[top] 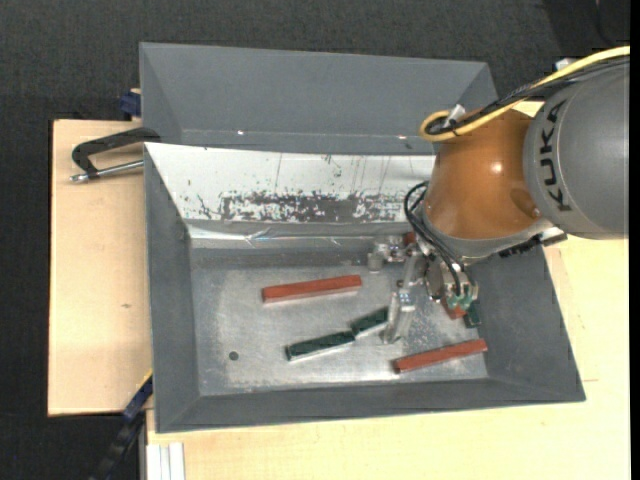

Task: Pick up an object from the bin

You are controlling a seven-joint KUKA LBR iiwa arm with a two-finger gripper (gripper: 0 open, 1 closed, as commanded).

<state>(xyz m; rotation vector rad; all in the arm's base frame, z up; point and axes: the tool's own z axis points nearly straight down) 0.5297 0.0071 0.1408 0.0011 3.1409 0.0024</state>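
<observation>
Grey metal bin: floor scuffed, four slender bars in clear view lying flat on it and well spread, none stacked, and parts of others by the claw.

The arm enters from the right. Its orange cover stands over the right rear part of the floor. Below the cover the claw reaches down to the floor, right of centre. Its state: cannot tell whether it is wide or narrow, as the metal parts merge with the cables and the bright floor around them. Nothing is seen held in it.

Item in clear view nearest the claw: a short dark green bar, lying slantwise in the middle of the floor, its right end just beside the claw's tip. Contact between them cannot be confirmed.

Other items:
- A long dark green bar, just to the left of and below the short one, nearly end to end with it. Whether the two are joined cannot be told.
- A red-brown bar, left of the claw and towards the rear wall, almost level, apart from the green bars.
- A red bar, near the front wall, below and to the right of the claw, close to it but apart.
- Parts of further red and green bars, beside and under the claw, on the right.
- A small dark speck at the front left of the floor, well apart from the rest.
</observation>
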